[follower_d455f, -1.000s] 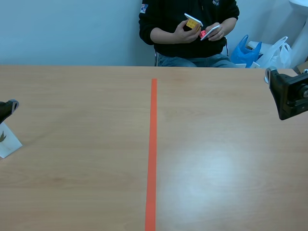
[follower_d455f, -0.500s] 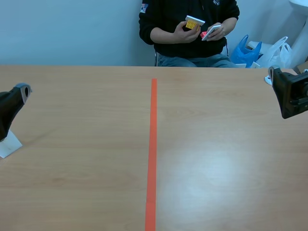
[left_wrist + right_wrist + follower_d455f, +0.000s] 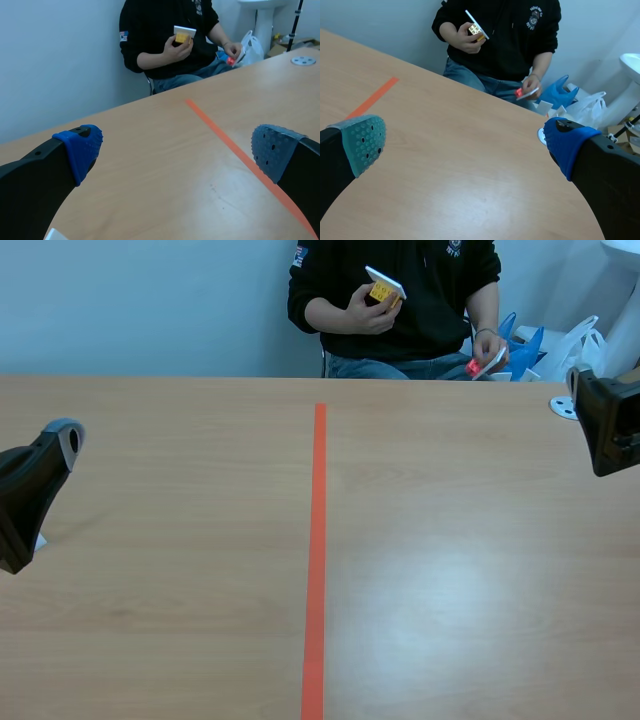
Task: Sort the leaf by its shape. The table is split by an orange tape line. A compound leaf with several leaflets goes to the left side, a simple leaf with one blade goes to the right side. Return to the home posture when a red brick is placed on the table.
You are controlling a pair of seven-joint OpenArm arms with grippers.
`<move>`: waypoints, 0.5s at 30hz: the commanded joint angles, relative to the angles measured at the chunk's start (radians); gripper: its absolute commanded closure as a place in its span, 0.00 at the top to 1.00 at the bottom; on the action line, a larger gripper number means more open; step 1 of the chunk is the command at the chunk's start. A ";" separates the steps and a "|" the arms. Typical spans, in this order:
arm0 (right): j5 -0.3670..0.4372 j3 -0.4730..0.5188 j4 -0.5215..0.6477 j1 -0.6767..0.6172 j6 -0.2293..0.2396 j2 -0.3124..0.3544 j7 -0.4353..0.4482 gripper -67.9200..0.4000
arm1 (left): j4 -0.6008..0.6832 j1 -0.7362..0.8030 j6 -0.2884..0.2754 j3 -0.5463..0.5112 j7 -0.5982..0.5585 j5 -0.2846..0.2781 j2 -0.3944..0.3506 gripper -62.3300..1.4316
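Note:
A white card (image 3: 38, 539) lies at the table's left edge, left of the orange tape line (image 3: 316, 540); only a corner shows behind my left arm (image 3: 30, 490), and any leaf print on it is hidden. That corner (image 3: 54, 234) also peeks out under my left gripper (image 3: 175, 150), which is open and holds nothing. My right gripper (image 3: 465, 145) hangs open and empty over the table's right side. Across the table, a person holds a red brick (image 3: 471, 367) with a white card low by the far edge, and a yellow brick (image 3: 381, 289) in the other hand.
A small white disc (image 3: 562, 406) lies on the table at the far right, near my right arm (image 3: 610, 425). Blue and white bags (image 3: 540, 345) stand behind the table beside the person. A pale wall closes the back.
My left arm has risen and swung in over the white card, covering it. The person's hand with the red brick has dropped from chest height to the table's far right edge.

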 commanded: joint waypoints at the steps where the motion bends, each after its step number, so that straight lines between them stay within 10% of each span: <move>1: 0.011 0.010 0.024 0.014 -0.003 0.017 0.018 1.00 | 0.018 -0.005 0.010 0.003 -0.007 0.004 0.007 1.00; 15: 0.030 0.010 0.024 0.014 0.011 0.016 0.019 1.00 | 0.018 -0.035 0.061 0.179 0.008 0.115 0.040 1.00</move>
